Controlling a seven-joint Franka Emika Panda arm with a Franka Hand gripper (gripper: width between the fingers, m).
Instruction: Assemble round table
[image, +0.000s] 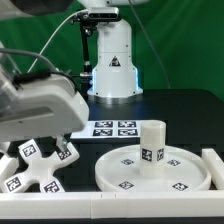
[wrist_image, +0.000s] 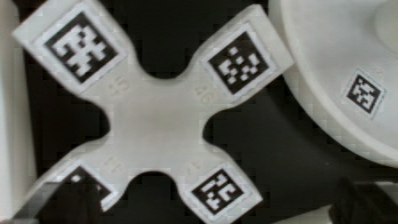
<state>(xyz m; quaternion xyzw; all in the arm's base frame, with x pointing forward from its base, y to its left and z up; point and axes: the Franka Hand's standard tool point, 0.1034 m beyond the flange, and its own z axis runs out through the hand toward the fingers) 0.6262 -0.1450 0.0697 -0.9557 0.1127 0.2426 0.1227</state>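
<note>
Exterior view: cross-shaped base (image: 33, 168) lies flat on the black bench (image: 180, 110), lower left of the exterior view, directly below the hand (image: 42, 125). Disc (image: 185, 178) sits lower right, with the leg (image: 152, 143) upright at its middle.

Wrist view: base fills the frame, just beside the disc rim. Fingers aren't visible, so I can't tell whether they are apart or together.

Judged light, stiff and smooth. Pinch one arm across its narrow width, near the hub.

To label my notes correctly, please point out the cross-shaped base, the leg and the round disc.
cross-shaped base (wrist_image: 164, 112), wrist view, its middle hub.
leg (image: 152, 135), exterior view, upper side wall.
round disc (image: 152, 181), exterior view, bare floor in front of the leg.
</note>
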